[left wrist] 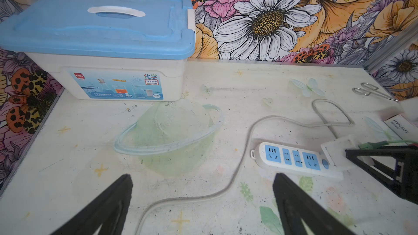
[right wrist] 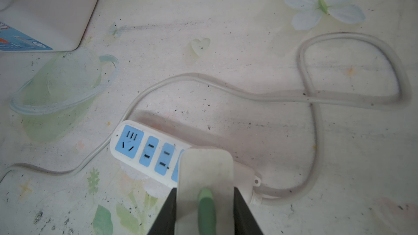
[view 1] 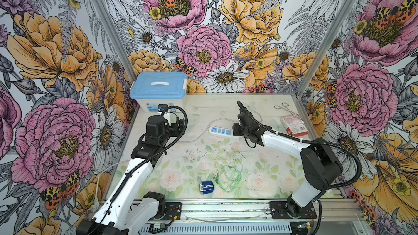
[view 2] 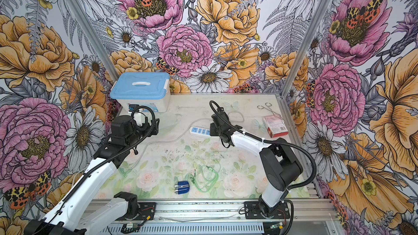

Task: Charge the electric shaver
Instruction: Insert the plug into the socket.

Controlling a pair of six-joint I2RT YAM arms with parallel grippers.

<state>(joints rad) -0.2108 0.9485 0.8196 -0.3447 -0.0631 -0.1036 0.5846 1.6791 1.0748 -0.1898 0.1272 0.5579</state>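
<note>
Dark-blue plastic with a shiny metal end, the electric shaver (view 1: 206, 187) lies near the front edge of the table (view 1: 203, 109), beside the green cable (view 1: 228, 177). It is likely light, rigid and slick, best pinched across its sides, with open room around. The left fingers (left wrist: 108, 204) gape wide, empty; the right fingers (right wrist: 167, 213) clamp the white charger plug (right wrist: 207, 170) over the power strip (right wrist: 144, 152).

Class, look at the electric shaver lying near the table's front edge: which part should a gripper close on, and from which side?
Probably the dark blue middle of the electric shaver, from straight above, jaws across its shorter width: it lies flat on its side, its silver end at one end and the green cable close beside the other.
</note>
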